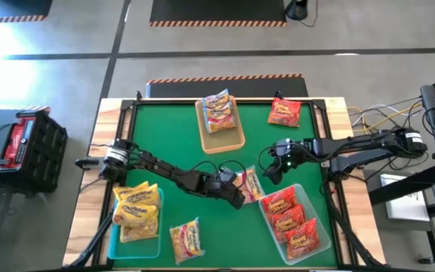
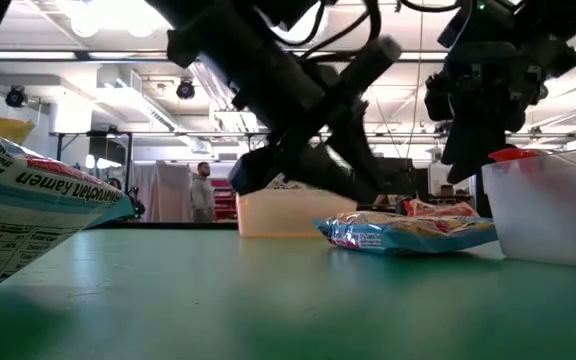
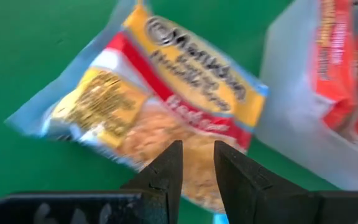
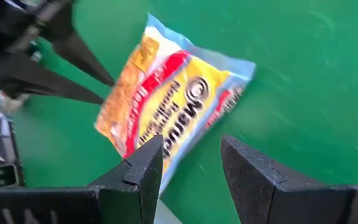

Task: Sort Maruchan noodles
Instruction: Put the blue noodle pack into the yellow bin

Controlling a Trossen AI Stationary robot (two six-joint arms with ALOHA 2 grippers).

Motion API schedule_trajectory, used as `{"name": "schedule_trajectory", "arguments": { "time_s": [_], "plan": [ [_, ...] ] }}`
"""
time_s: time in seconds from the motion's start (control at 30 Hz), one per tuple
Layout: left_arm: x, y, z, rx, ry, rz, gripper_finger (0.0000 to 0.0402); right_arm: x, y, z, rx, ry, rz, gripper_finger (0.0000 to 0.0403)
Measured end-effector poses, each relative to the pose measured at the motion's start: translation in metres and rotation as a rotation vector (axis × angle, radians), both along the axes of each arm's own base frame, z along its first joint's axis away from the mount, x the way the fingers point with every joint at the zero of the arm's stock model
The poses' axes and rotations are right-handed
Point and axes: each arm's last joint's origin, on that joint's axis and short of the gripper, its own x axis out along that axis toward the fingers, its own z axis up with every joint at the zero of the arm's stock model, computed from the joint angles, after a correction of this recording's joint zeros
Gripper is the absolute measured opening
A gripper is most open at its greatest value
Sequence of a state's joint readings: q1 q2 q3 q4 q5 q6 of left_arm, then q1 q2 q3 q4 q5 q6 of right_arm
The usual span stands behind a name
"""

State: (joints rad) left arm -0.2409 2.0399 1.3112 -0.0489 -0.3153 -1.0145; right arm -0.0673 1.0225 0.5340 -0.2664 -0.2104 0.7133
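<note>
A Maruchan noodle packet, yellow with a red band and pale blue edges, lies flat on the green table between my two grippers. It also shows in the low view. My left gripper is low at the packet's left side with a narrow gap between its fingers. In the right wrist view its two fingertips stand at the packet's edge. My right gripper hangs open and empty above the packet's right side, clear of the table. My left gripper has its fingertips at the packet's long edge, coming in low from the table's left. I cannot tell whether they touch it. The packet lies flat on the table.
A clear tray at the near right holds red packets. A teal tray at the near left holds yellow packets. A tan tray at the far middle holds packets. A red packet lies at the far right, and another packet at the near middle.
</note>
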Motion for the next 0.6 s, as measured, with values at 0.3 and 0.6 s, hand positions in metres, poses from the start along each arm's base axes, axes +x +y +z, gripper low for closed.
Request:
{"name": "schedule_trajectory", "arguments": {
  "time_s": [0.3, 0.6],
  "plan": [
    [-0.012, 0.011, -0.021, -0.069, 0.040, 0.117, 0.0074, -0.002, 0.001, -0.009, 0.050, -0.061, -0.017, 0.0150],
    [-0.019, 0.013, -0.028, -0.058, 0.066, 0.184, 0.0074, -0.001, 0.002, -0.005, 0.070, -0.080, 0.009, 0.0151]
  ]
}}
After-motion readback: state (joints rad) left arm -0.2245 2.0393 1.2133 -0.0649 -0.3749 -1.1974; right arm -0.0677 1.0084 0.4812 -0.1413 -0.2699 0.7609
